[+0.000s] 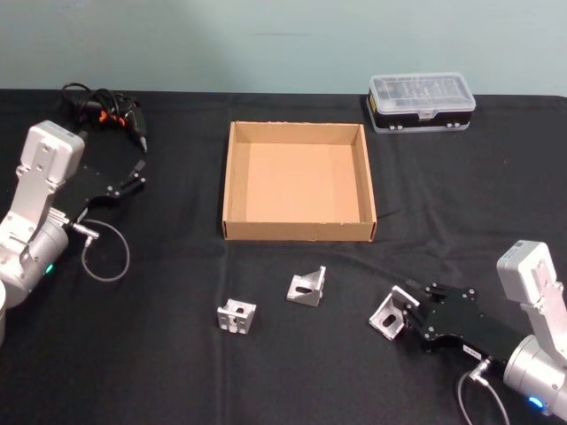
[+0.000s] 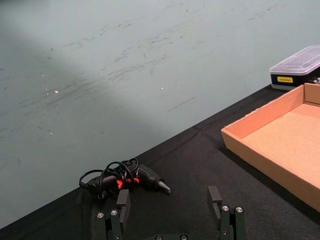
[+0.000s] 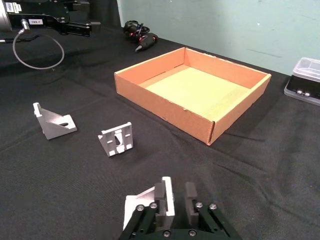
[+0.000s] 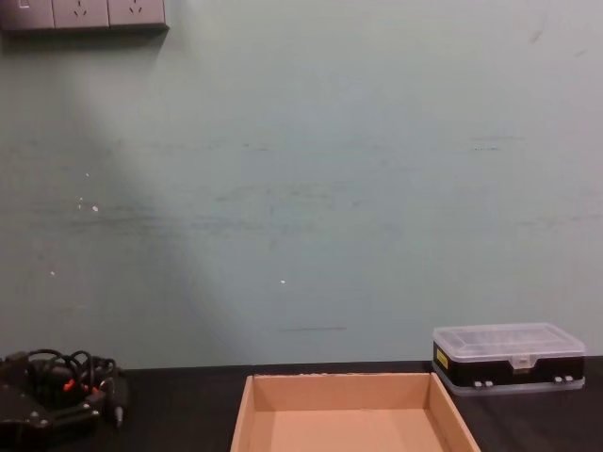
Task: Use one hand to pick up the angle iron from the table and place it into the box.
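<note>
Silver angle iron [image 1: 386, 313] lies on the matte black table [image 1: 177, 372], near the tan cardboard box [image 1: 298, 232]. My low right gripper [image 1: 408, 314] straddles its upright flange, jaws slightly parted. My left gripper [image 1: 137, 173] rests spread and empty at far left.

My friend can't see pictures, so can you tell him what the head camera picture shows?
The right pincer is open around one angle iron on the black table, front right. A second angle iron and a third angle iron lie in front of the empty cardboard box, and the left pincer sits open at the far left.
</note>
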